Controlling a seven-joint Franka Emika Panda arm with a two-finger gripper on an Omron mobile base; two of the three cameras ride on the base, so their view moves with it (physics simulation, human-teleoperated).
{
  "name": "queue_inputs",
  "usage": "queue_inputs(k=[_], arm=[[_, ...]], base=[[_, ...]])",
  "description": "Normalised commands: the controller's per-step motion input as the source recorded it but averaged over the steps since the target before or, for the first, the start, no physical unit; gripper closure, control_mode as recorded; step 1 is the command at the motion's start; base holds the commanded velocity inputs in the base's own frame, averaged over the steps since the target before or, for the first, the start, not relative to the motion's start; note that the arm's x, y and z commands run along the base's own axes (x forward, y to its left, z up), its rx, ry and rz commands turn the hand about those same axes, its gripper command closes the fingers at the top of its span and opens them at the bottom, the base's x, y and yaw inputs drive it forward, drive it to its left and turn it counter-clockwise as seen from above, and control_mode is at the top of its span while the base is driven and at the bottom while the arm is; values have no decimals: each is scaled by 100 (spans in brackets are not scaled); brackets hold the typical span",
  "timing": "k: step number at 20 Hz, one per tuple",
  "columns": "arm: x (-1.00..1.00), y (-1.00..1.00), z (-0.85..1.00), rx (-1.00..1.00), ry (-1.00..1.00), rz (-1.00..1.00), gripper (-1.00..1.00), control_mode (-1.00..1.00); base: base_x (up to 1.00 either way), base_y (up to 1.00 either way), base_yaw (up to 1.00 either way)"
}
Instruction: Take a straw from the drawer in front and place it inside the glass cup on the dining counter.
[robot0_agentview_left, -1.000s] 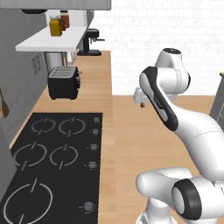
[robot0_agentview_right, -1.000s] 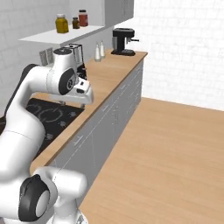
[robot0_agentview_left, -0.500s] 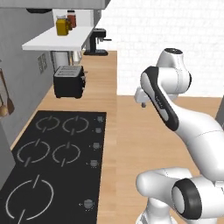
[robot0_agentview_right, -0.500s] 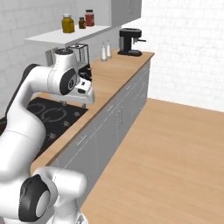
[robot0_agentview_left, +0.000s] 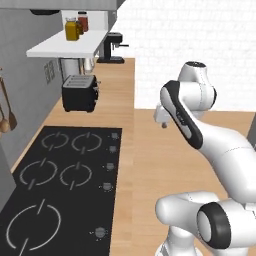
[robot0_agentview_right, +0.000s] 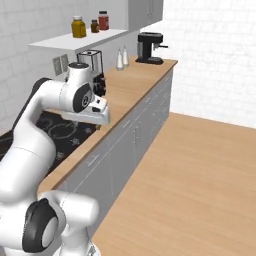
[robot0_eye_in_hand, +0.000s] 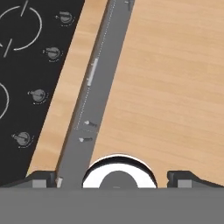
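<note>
None of the task's things can be picked out here: no light-green straw, no white drawer, no glass cup and no island with a sink. My reading is that the base has yet to reach the drawer, so the fetch has not begun.

The gripper hangs over the front edge of the wood counter, pointing down. Its finger tips stand far apart at the bottom of the hand view with nothing between them, so it is wide open and empty, likely kept that way for a grasp to come.

Directly below the hand run the grey cabinet fronts, seen edge-on, with a pale bar handle just ahead of the fingers. On one side of that strip lies the wooden floor; on the other, the counter's wood lip and then the black cooktop with its row of knobs.

Farther along the counter from the hand sit a black toaster, then a black coffee machine at the far end, with two small white shakers near it. Above them a white shelf carries jars, up out of the working area. Wooden utensils hang on the grey wall beside the cooktop.

No brand, label or writing can be read anywhere; the jar labels are too small to tell.
</note>
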Motion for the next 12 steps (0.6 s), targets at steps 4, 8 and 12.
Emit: queue_inputs(k=[4,8,12], arm=[[30,-76,-90,33,9,-11,-100,-100],[38,-91,-100,48,23,-2,-100,-100],[35,-71,-100,50,28,0,-100,-100]], base=[[0,0,0],[0,0,0],[0,0,0]])
